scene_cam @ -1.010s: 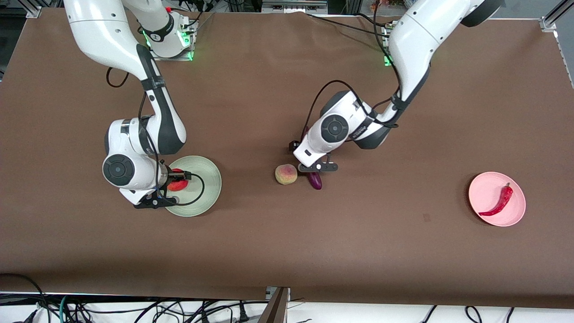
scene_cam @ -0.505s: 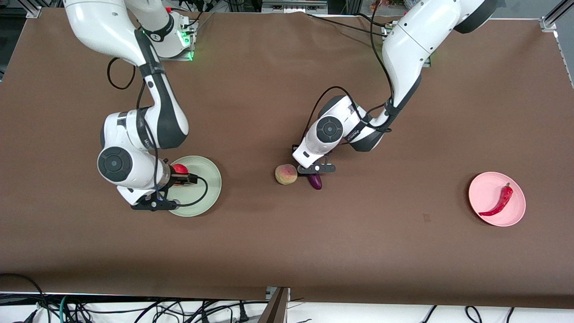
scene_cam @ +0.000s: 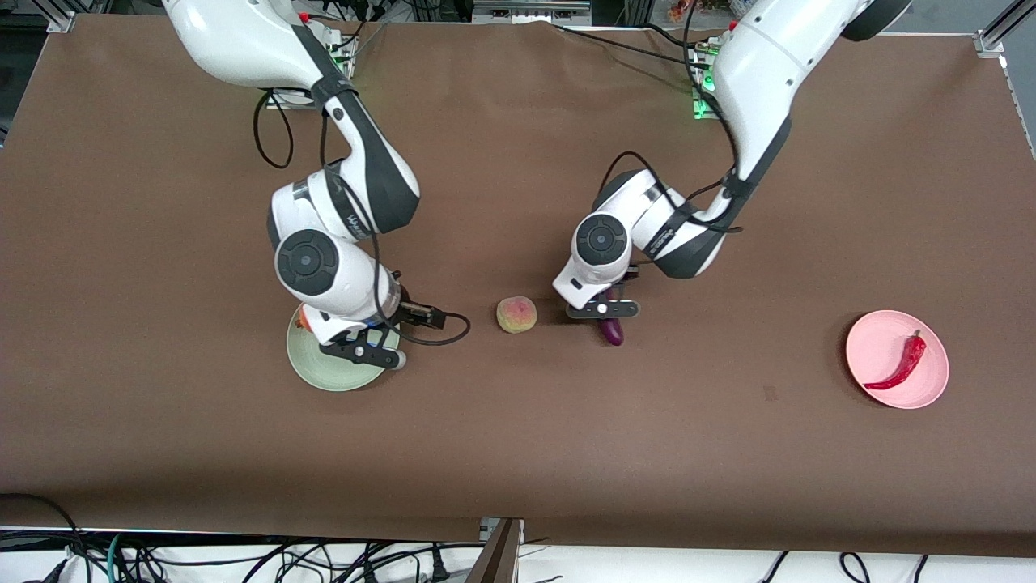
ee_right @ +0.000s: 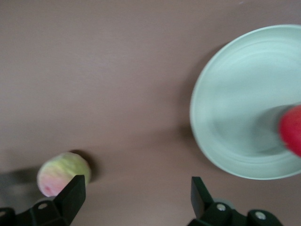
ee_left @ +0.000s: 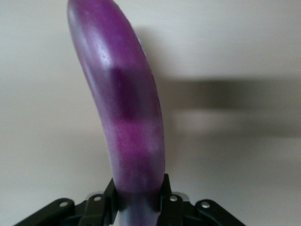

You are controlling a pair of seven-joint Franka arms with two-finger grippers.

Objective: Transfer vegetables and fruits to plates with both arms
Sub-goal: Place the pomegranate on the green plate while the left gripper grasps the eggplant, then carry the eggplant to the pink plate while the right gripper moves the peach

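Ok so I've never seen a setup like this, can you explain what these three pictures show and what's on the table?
Two white robot arms work at a brown table. The wide picture looks down from a high camera facing them. The other two come from cameras on the arms' wrists. The left pincer is shut on a purple eggplant. The right pincer is open, above the table beside the green plate, where a red apple sits. A peach lies mid-table. A red chili pepper lies on the pink plate.
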